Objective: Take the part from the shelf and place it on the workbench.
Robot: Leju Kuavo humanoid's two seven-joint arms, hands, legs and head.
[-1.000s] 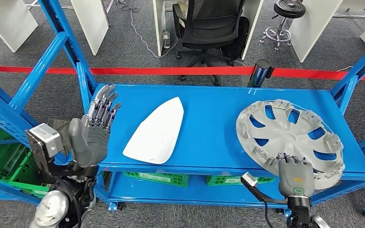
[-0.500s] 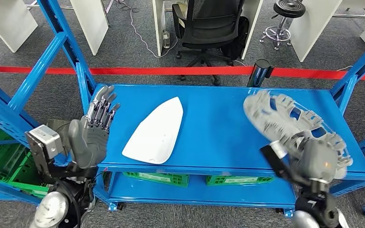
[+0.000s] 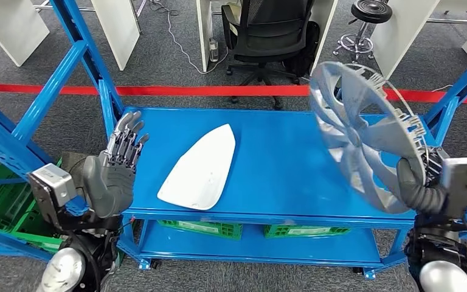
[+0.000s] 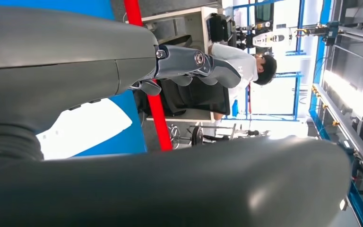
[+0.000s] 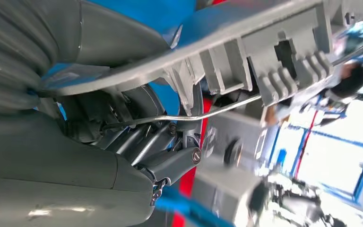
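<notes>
A silver wheel cover (image 3: 365, 134) with several spokes stands tilted up off the blue shelf (image 3: 273, 158), raised at the right. My right hand (image 3: 418, 187) grips its lower rim; the right wrist view shows the cover's ribbed edge (image 5: 264, 52) and wire ring across my dark fingers (image 5: 170, 151). A white teardrop-shaped panel (image 3: 199, 167) lies flat on the shelf's left half. My left hand (image 3: 114, 170) is held up, fingers spread and empty, beside the shelf's left front corner. In the left wrist view my left hand's fingers (image 4: 189, 64) stretch out before the white panel (image 4: 82, 127).
Blue uprights (image 3: 91, 61) flank the shelf on both sides. Green crates (image 3: 204, 228) sit on the lower level. Beyond a red barrier belt (image 3: 219, 90) stand an office chair (image 3: 267, 30), a stool (image 3: 365, 18) and white desks. A person (image 4: 246, 66) sits far off in the left wrist view.
My right hand has lifted the wheel cover from lying flat on the shelf to standing nearly on edge, up and to the right. The left hand has barely shifted.
</notes>
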